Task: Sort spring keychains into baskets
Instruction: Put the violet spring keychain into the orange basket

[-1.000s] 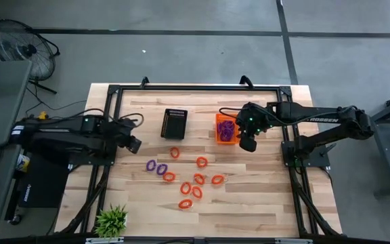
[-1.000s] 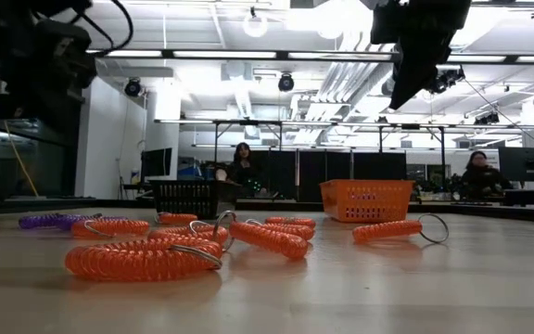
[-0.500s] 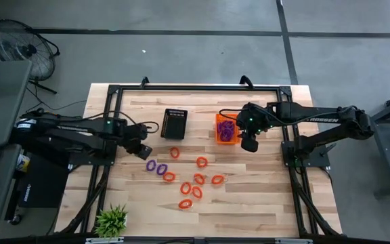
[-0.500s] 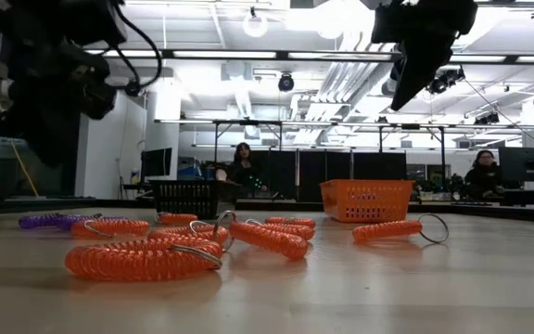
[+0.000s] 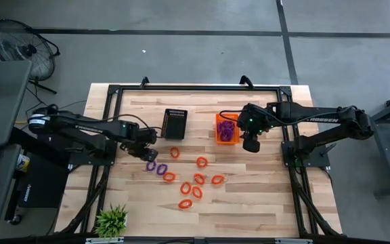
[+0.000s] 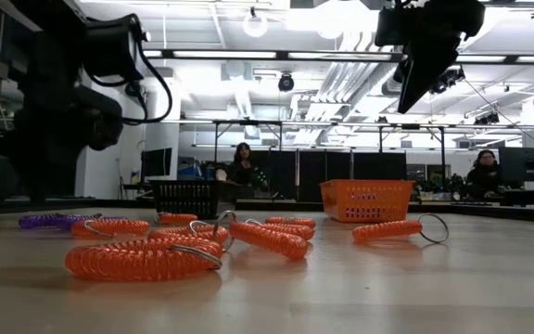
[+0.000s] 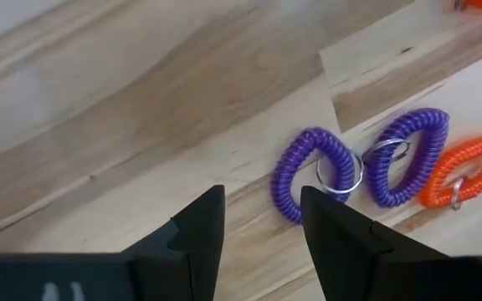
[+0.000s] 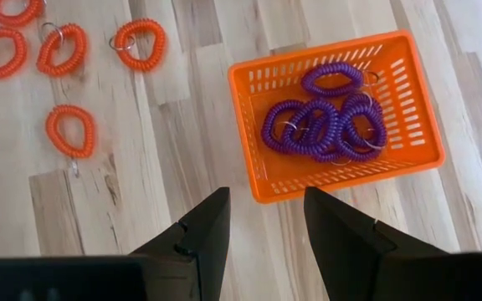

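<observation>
Beside the orange basket (image 5: 226, 129), which holds purple spring keychains (image 8: 325, 122), the right gripper (image 5: 250, 145) hovers, fingers spread and empty. Left of the two purple keychains (image 7: 358, 165) on the table (image 5: 263, 203), the left gripper (image 5: 152, 154) hovers with fingers parted, empty. Orange keychains (image 5: 196, 181) lie below the black basket (image 5: 175, 123).

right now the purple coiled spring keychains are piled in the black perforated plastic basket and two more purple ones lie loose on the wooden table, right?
Not quite. The piled purple coiled spring keychains sit in the bright orange perforated plastic basket, not the black one, as the right wrist view shows. Two more purple ones do lie loose on the wooden table.
</observation>
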